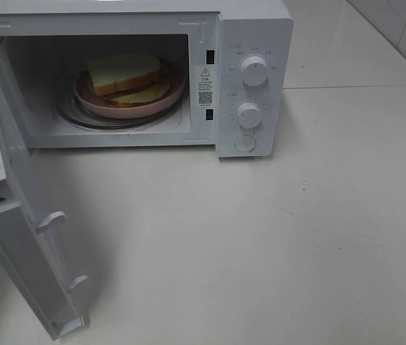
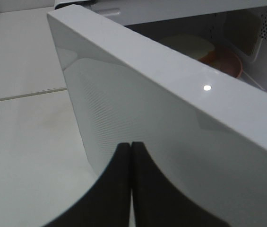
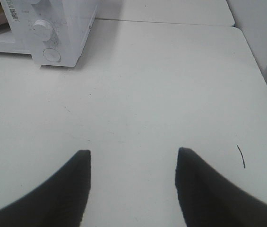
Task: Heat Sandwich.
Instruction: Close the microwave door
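White door (image 2: 147, 118) fills left wrist view; sandwich (image 1: 125, 72) overhead.

Left claw (image 2: 131, 146) pressed closed, right claw (image 3: 132, 156) spread wide.

1. microwave (image 1: 249, 79) door (image 1: 23, 244) hangs wide open at the left.
2. sandwich (image 1: 127, 75) sits on the pink plate (image 1: 174, 93) inside.
3. white counter (image 1: 274, 244) spreads out in front.

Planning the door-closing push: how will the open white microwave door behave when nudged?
The open white microwave door likely swings freely as one rigid panel; it looks flat and hinged on the left. Its glossy face shows reflections, so the shut left gripper may skid along it. The latch hooks probably need a firmer push.
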You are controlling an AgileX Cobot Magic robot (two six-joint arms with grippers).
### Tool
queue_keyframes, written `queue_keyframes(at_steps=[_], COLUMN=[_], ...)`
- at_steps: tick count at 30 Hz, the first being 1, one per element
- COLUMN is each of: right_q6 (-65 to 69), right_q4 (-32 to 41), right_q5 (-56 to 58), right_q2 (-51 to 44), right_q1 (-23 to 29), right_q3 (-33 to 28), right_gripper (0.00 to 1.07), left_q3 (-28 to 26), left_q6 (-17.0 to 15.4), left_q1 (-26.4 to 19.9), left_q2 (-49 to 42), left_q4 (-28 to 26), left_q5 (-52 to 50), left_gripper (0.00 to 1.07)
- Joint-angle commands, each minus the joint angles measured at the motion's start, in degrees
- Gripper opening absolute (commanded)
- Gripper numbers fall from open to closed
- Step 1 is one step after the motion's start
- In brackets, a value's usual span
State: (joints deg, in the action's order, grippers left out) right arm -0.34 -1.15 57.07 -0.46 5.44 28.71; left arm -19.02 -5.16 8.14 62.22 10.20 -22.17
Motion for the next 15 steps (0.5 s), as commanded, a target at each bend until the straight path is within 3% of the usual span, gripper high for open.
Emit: queue_keyframes(at_steps=[1,10,15], right_q6=[0.34,0.34,0.34], right_q4=[-0.23,-0.23,-0.23], right_q5=[0.06,0.06,0.06], right_q2=[-1.32,-1.32,-1.32], right_q1=[-0.29,-0.29,-0.29], right_q3=[-0.11,-0.11,-0.11], right_gripper=[0.54,0.54,0.54], left_q3=[0.06,0.00,-0.29], left_q6=[0.92,2.81,5.16], left_q1=[0.00,0.00,0.06], left_q2=[2.12,9.45,12.72], left_q4=[-0.23,-1.20,-4.76], left_q5=[-4.13,-14.61,-18.68], left_gripper=[0.00,0.00,0.00])
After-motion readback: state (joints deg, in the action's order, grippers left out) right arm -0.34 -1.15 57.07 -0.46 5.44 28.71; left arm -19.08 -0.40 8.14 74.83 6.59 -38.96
